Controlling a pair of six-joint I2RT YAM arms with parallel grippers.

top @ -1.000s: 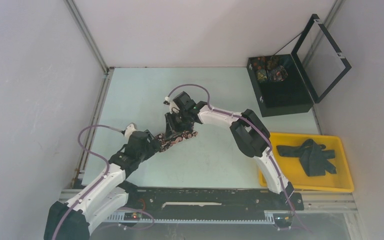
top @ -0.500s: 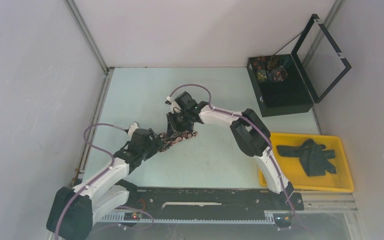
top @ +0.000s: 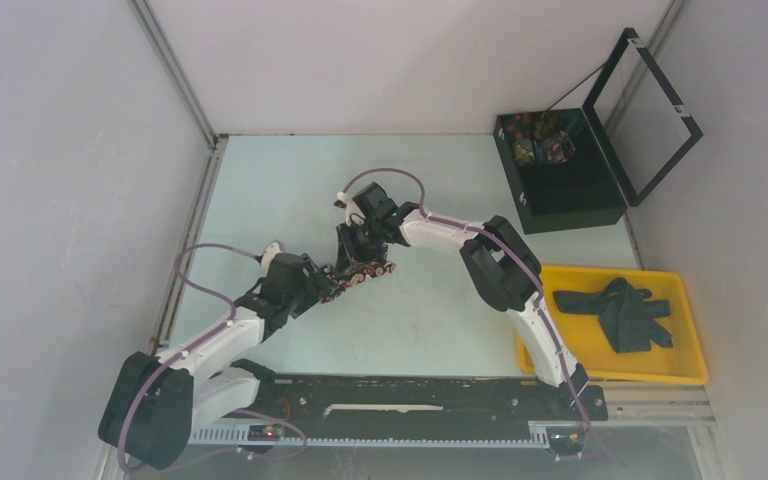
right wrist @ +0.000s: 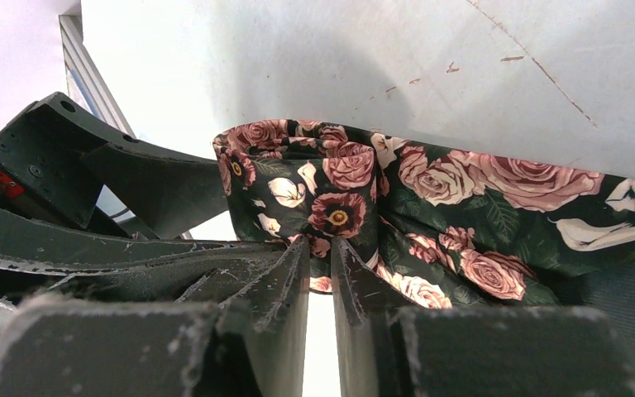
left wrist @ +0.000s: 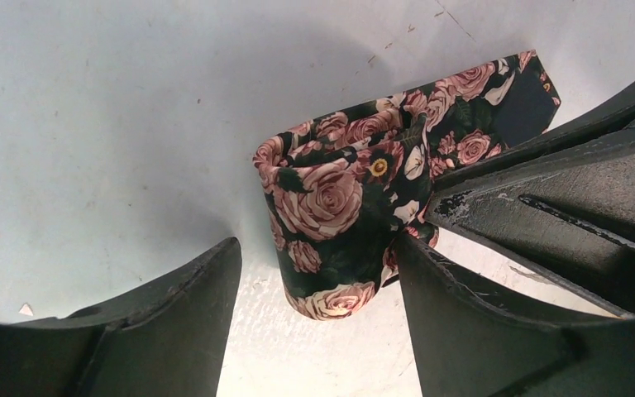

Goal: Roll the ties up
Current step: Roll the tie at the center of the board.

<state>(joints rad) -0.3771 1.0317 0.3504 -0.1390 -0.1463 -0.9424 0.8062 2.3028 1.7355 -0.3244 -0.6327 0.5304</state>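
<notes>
Left gripper [left wrist: 317, 246] has advanced, fingers spread astride the tie [left wrist: 331, 198] roll; right gripper [right wrist: 320, 248] pinches the tie. We judge a regrasp imminent.

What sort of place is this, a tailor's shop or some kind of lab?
Most likely a lab robot test bench, not a shop: a left arm and right arm bolted to a table walled by plain white panels, a rose-patterned tie between them, and a yellow tray of dark ties.

There are two robot arms [top: 210, 340] [top: 500, 270], one rose-patterned tie [top: 360, 277] on one table [top: 440, 320], one yellow tray [top: 610, 376] of dark ties [top: 620, 312] too tangled to count, and one black box [top: 570, 200] holding a few rolled ties [top: 535, 142].
</notes>
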